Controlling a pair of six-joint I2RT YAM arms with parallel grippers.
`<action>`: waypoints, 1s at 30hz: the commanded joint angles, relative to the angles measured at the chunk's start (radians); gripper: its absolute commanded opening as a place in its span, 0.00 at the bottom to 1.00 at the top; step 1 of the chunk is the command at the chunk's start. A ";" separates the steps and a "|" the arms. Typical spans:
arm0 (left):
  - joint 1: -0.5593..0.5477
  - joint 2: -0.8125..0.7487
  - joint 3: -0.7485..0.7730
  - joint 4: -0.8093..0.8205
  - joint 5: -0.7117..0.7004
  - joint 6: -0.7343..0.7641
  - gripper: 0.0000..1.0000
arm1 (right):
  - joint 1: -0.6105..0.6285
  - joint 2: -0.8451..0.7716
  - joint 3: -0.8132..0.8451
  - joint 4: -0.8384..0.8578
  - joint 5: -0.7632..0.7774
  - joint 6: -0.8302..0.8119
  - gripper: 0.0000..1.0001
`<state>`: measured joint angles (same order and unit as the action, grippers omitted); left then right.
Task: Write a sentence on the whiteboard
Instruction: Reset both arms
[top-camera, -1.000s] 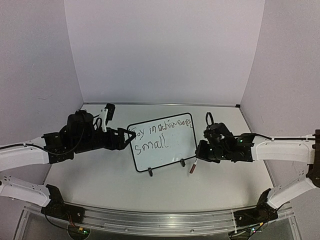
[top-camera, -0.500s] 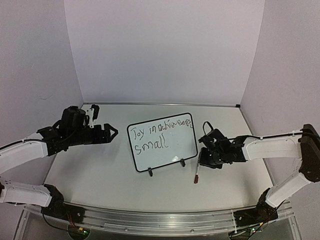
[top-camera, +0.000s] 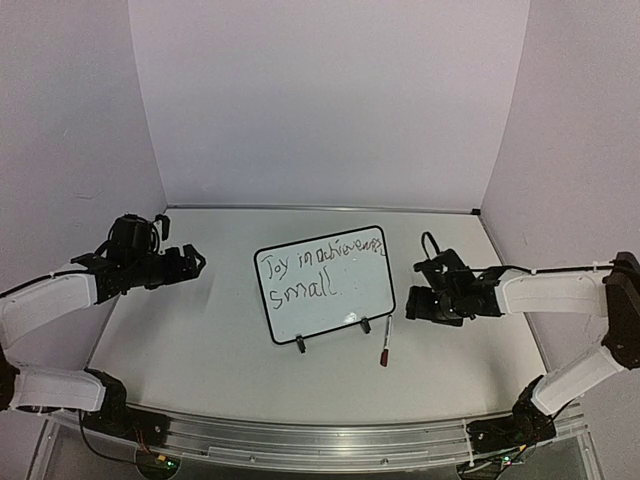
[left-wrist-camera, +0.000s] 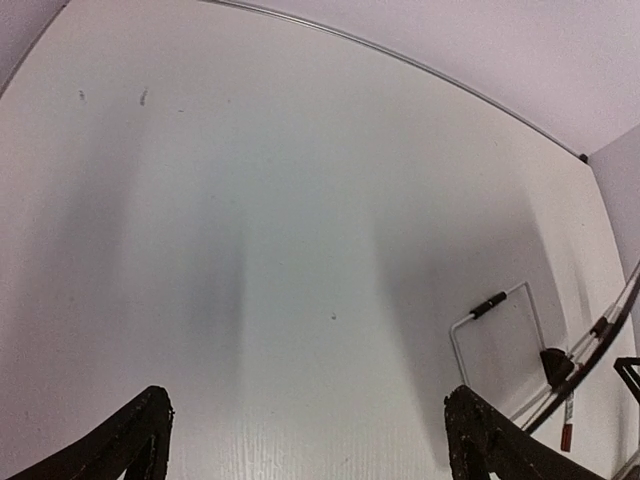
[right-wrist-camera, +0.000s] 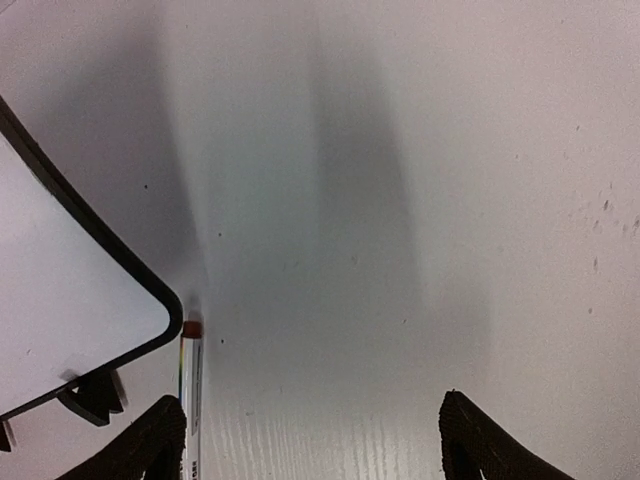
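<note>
Marker (top-camera: 385, 342) lying flat on white table (top-camera: 200, 340), red end toward near edge.

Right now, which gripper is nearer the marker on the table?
Right. The right gripper is just right of the marker; the left gripper is away past the whiteboard's left side.

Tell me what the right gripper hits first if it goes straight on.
Probably the bare table: the open right gripper tilts down at it. The whiteboard and the marker lie off to the side of that line, though depth is unclear.
</note>
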<state>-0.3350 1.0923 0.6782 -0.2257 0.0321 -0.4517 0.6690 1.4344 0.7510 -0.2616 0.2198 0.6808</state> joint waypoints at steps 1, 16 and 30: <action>0.108 0.009 0.035 0.060 0.007 0.063 0.95 | -0.087 -0.116 -0.018 0.040 0.054 -0.198 0.85; 0.245 -0.174 -0.136 0.421 -0.229 0.259 1.00 | -0.334 -0.503 -0.378 0.549 0.125 -0.515 0.85; 0.245 -0.181 -0.373 0.643 -0.263 0.246 1.00 | -0.334 -0.654 -0.482 0.601 0.166 -0.560 0.86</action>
<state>-0.0944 0.9080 0.3147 0.3138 -0.2094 -0.2071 0.3363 0.7907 0.2808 0.2954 0.3574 0.1379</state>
